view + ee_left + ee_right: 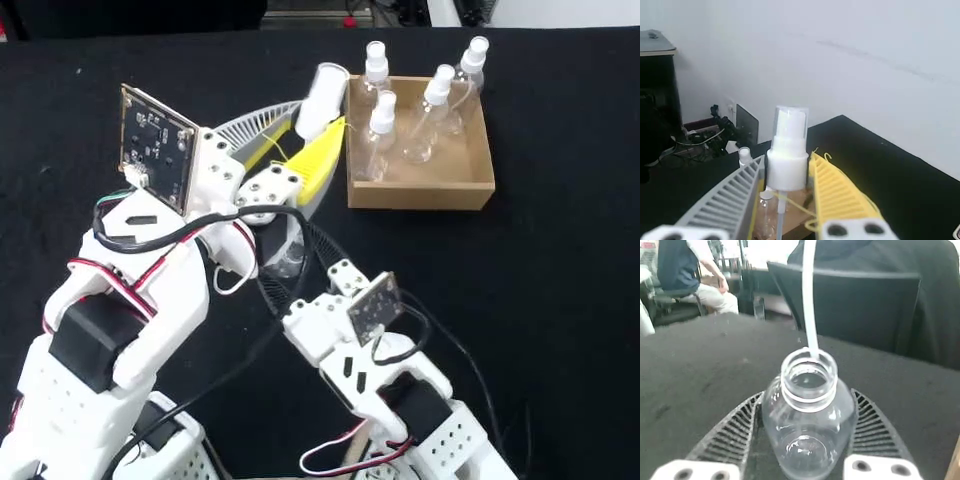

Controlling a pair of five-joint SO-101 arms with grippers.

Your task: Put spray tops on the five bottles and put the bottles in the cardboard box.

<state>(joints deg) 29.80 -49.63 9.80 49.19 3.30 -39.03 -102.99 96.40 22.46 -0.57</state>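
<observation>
Currently one spray top [787, 150] is sitting clamped in left gripper [786, 161], arm stretching forward and raised. Its tube [809, 300] is reaching the rim of one open bottle [809, 435], which right gripper [807, 396] is squeezing just below. Four capped bottles [381, 130] are standing in cardboard box [420, 192], right of both grippers.

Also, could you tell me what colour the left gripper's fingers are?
One grey finger, one yellow finger, clearest in the left wrist view.

4 bottles [430, 115] stand inside the cardboard box [420, 191], spray top [322, 98] beside it.
</observation>
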